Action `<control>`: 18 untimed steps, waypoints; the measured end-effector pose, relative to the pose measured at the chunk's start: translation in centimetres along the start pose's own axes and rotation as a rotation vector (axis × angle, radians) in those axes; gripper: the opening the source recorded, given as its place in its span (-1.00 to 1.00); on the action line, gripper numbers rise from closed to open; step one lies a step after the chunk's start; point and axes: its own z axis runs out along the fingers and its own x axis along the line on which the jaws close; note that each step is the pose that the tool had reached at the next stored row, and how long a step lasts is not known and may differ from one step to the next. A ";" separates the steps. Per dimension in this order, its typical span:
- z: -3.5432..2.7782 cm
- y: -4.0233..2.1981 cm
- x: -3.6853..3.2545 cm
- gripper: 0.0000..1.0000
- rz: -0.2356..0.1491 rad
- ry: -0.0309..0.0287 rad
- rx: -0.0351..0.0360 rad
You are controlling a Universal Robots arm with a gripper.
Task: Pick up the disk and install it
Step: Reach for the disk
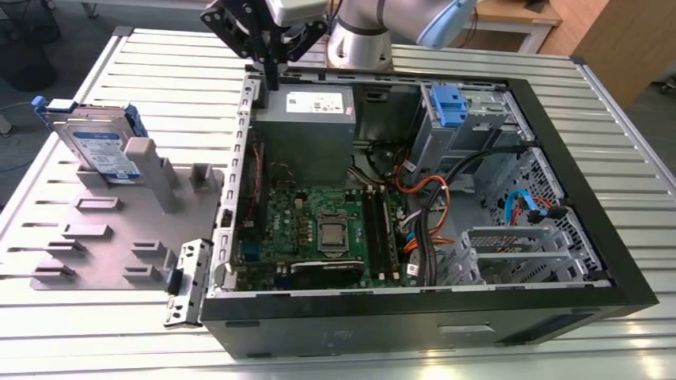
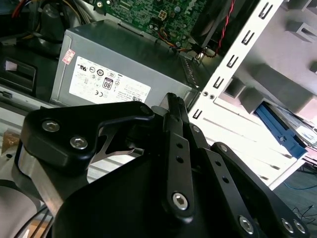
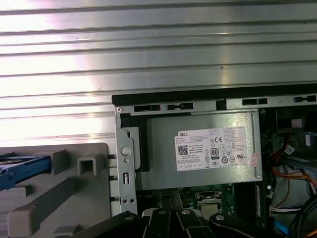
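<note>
Pickup unstarted: the gripper [image 1: 271, 79], seemingly closed on nothing, hovers above the power supply [image 1: 306, 119], well apart from the disk [image 1: 100, 146]; grasping needs it opened.

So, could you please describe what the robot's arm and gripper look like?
The gripper is matte black, built of jointed link bars fastened with silver hex-socket bolts. The arm has smooth silver-grey tubular segments with a light blue joint cap.

arm [image 1: 362, 41] overhead, gripper [image 1: 271, 79] pointing down, closed, empty
</note>
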 end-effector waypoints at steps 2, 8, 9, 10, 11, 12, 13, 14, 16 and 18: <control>0.00 0.02 0.06 -0.79 0.000 0.0000 0.0004; 0.01 0.07 0.31 -0.79 0.000 -0.0003 0.0014; 0.00 0.07 0.37 -0.79 0.000 -0.0002 0.0018; 0.00 0.08 0.44 -0.79 0.000 -0.0003 0.0020; 0.00 0.09 0.51 -0.79 0.000 -0.0004 0.0022; 0.00 0.10 0.57 -0.79 0.000 -0.0004 0.0024; 0.00 0.11 0.64 -0.79 0.000 -0.0004 0.0028; 0.00 0.12 0.71 -0.79 0.000 -0.0006 0.0030; 0.00 0.13 0.83 -0.79 0.000 -0.0006 0.0035; 0.00 0.14 0.94 -0.79 0.000 -0.0007 0.0039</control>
